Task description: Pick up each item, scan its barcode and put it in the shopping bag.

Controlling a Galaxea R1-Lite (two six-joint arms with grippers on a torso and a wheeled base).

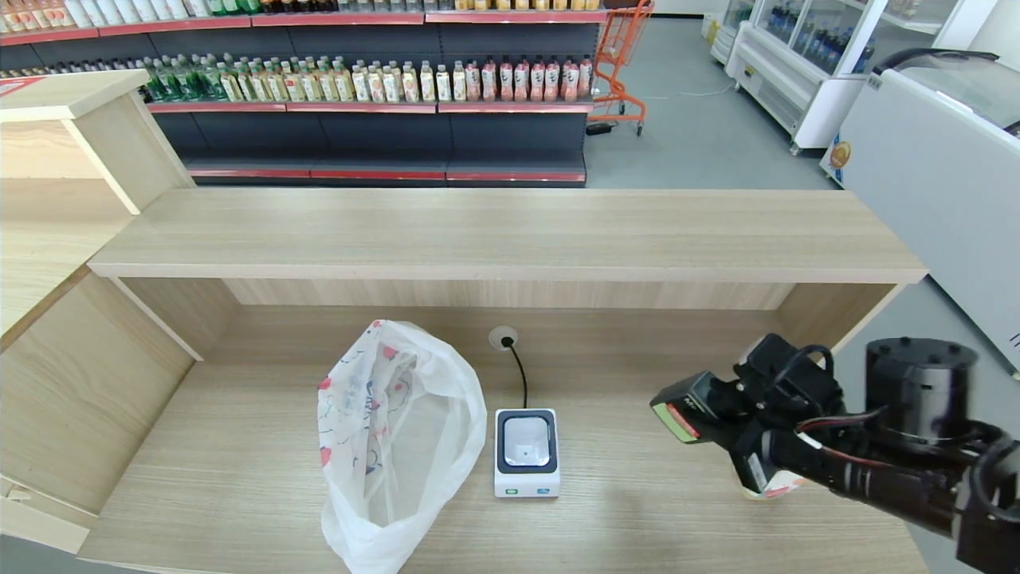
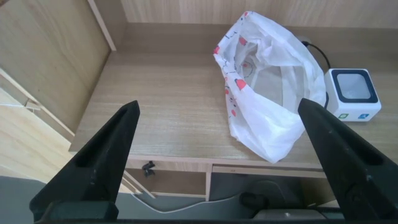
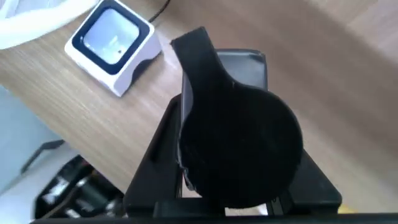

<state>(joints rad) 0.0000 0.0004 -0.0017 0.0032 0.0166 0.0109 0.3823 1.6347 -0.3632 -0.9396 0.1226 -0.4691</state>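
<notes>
Right pincer (image 1: 713, 414) looks clenched on a dark item (image 1: 676, 417) with a red-and-green end. The contact faces are hidden behind the item, so that's a read, not a certainty. The item is held off the table (image 1: 239, 470), above its right half.

Left pincer (image 2: 217, 106) is released, jaws spread wide with nothing between them, hanging over the table's near left edge.

Key relation: the scanner (image 1: 526, 450) sits on the table to the left of the held item, apart from it, window facing up. In the head view the item's long axis runs roughly left-right, with the red-and-green end pointing toward the scanner. The right arm is nearer the scanner and carries the item, so it's the arm for the scan.

The shopping bag (image 1: 398, 430) stands just beside the scanner on its left, mouth open and sagging. The left wrist view shows nothing obvious inside, but folds hide the bottom.

Judgement: current step is carry-to-scan.
- Next move is a leftward shift to put the item over the window.
- The barcode face has to turn down, and I can't see where the barcode is, so wrist roll is unknown.
- After that, go further left, past the scanner, to the bag mouth.

Risk: the bag rim is floppy and could catch the item or fold shut on entry.
</notes>
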